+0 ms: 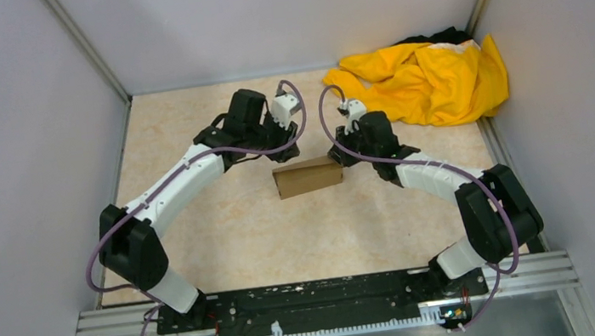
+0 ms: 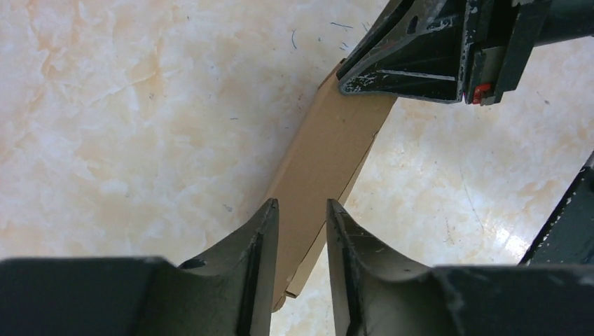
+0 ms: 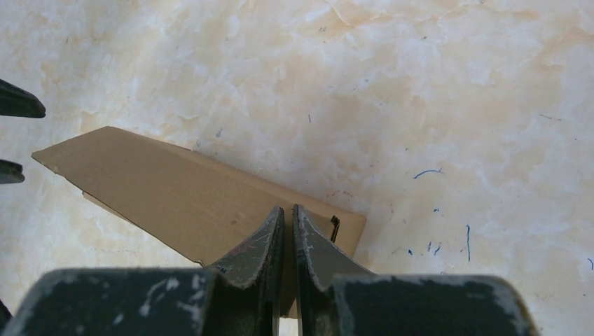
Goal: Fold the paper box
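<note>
The paper box (image 1: 308, 176) is a small brown cardboard carton lying on the marbled table between both arms. My left gripper (image 2: 301, 206) hovers over its left end, jaws partly apart. The box (image 2: 315, 150) runs under and between its fingers, and its right edge shows in the gap, clear of the right finger. In the top view this gripper (image 1: 282, 154) sits at the box's back left. My right gripper (image 3: 288, 208) is shut to a thin slit, tips on the right end of the box (image 3: 175, 189). Its fingers (image 2: 392, 70) show in the left wrist view.
A crumpled yellow cloth (image 1: 429, 79) lies in the back right corner against the wall. Grey walls close in the table (image 1: 226, 245) on the left, back and right. The arms' base rail (image 1: 319, 298) runs along the near edge.
</note>
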Robot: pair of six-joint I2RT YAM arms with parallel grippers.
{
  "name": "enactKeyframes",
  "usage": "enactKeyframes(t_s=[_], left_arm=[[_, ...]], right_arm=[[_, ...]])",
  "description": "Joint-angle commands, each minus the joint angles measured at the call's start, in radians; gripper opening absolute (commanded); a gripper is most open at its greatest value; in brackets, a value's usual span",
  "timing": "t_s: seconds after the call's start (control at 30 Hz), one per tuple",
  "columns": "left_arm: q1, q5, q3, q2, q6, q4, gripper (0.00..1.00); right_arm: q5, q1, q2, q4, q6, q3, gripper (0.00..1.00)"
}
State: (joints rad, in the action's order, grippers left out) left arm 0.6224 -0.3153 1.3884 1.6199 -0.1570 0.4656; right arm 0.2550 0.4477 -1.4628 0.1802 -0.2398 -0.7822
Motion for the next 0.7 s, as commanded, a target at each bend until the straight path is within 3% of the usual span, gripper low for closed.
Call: enactKeyframes(t_s=[0.0, 0.07, 0.4, 0.67], left_arm=[[-0.014, -0.011, -0.023, -0.012, 0.069, -0.05, 0.32], [-0.017, 0.001, -0.036, -0.015, 0.085, -0.054, 0.25], [-0.028, 0.049, -0.134, -0.047, 0.141, -0.092, 0.22], [-0.024, 0.139, -0.308, -0.125, 0.266, -0.146, 0.19]], right_arm=[[0.008, 0.026, -0.028, -0.155, -0.006, 0.012, 0.09], [0.007, 0.028, -0.027, -0.159, -0.003, 0.012, 0.09], [0.001, 0.031, -0.026, -0.164, 0.002, 0.017, 0.09], [-0.008, 0.041, -0.035, -0.154, -0.001, 0.035, 0.09]])
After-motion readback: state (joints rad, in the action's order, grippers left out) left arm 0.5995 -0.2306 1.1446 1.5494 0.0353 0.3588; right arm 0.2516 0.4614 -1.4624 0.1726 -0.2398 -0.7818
